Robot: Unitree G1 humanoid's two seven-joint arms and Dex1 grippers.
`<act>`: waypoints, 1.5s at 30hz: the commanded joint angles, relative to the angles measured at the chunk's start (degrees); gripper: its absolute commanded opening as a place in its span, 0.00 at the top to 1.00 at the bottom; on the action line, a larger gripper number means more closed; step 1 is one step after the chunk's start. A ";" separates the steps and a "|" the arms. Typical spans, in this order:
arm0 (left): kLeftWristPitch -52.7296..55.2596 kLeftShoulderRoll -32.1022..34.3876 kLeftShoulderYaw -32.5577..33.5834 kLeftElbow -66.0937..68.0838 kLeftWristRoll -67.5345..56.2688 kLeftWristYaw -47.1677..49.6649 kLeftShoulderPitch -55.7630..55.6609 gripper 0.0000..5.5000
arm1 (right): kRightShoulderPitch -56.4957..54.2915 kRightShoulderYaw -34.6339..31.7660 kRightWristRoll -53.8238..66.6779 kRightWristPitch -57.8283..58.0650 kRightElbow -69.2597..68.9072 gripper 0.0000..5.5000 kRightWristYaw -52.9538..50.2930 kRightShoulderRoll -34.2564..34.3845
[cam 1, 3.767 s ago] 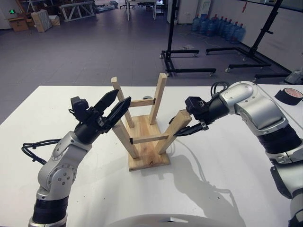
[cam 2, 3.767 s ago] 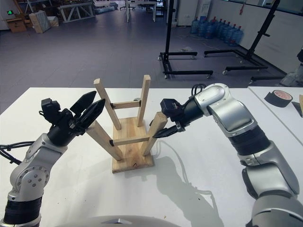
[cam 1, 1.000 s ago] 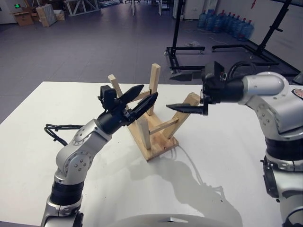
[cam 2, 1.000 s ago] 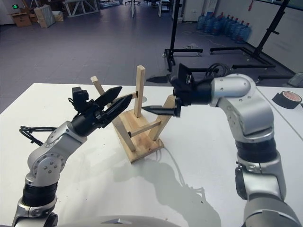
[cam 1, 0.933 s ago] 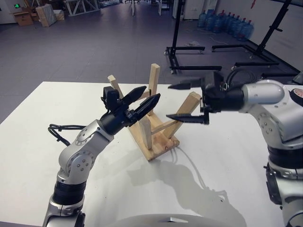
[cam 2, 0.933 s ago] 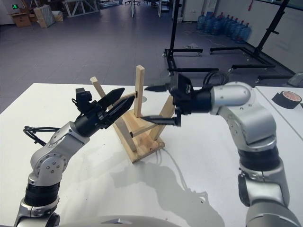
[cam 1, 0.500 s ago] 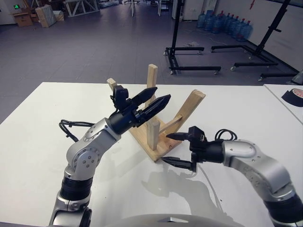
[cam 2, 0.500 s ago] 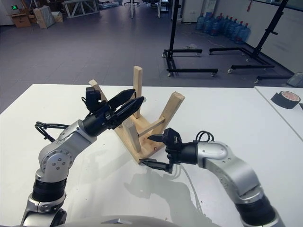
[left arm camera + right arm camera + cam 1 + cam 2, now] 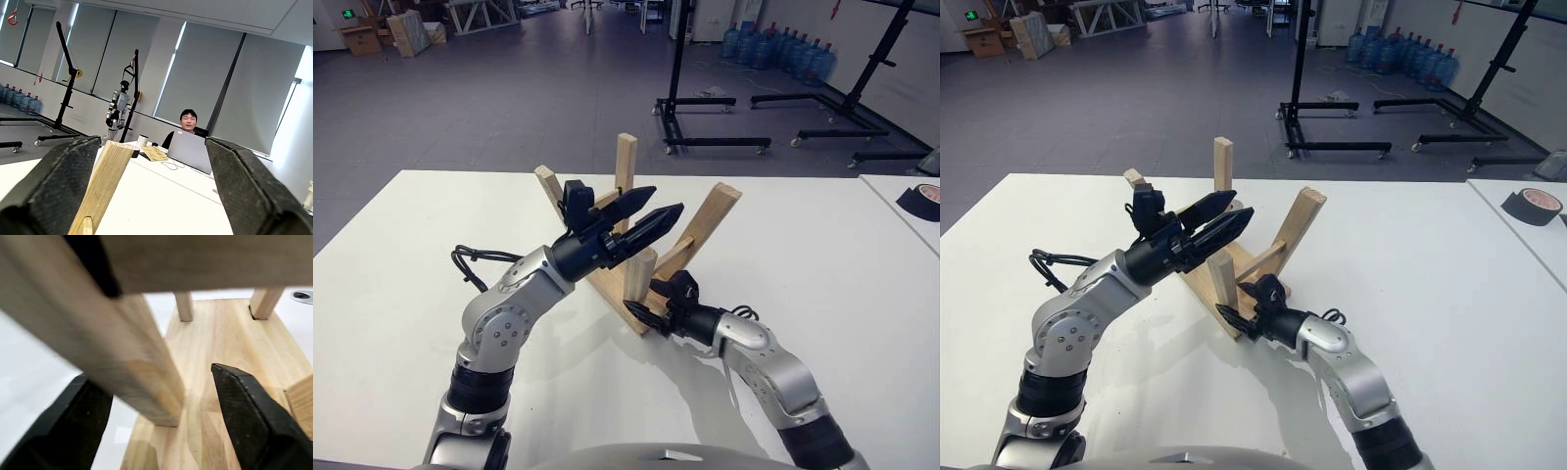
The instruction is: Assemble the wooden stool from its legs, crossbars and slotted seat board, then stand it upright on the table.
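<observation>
The wooden stool (image 9: 625, 294) rests upside down on the white table (image 9: 401, 255), seat board (image 9: 220, 333) down and legs pointing up and outward. My left gripper (image 9: 668, 198) hovers open above the stool, between the legs. One leg's tip (image 9: 105, 176) shows beside a finger (image 9: 58, 181) in the left wrist view. Low at the board's near corner my right gripper (image 9: 641, 297) is open. Its fingers (image 9: 254, 421) stand either side of the near leg (image 9: 122, 347) where that leg meets the board, without closing on it.
A black tape roll (image 9: 1528, 206) lies at the table's far right. A black cable (image 9: 475, 266) loops in the air from my left arm. Black metal stands (image 9: 705, 98) are on the floor beyond the far edge.
My right gripper has moved in low from up by the stool's right-hand leg to the seat board's near corner. My left gripper has shifted further right over the stool, which has turned on the table.
</observation>
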 commanded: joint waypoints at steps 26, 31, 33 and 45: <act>-0.35 10.73 15.38 -5.46 -7.74 -5.75 -0.77 0.29 | -9.42 -9.60 11.72 -7.19 17.97 0.81 40.78 -18.88; 0.05 13.50 18.35 -11.17 -15.52 -3.45 -0.81 0.29 | -13.07 -7.38 18.84 12.19 14.25 0.81 44.56 -22.84; -0.59 14.26 19.94 -13.37 -19.23 -1.29 -1.03 0.29 | -15.86 -7.19 21.96 19.89 13.93 0.81 43.51 -22.49; -5.90 11.24 14.44 -21.74 -17.10 6.09 5.23 0.29 | -21.53 -2.76 35.95 53.05 11.10 0.81 45.29 -27.93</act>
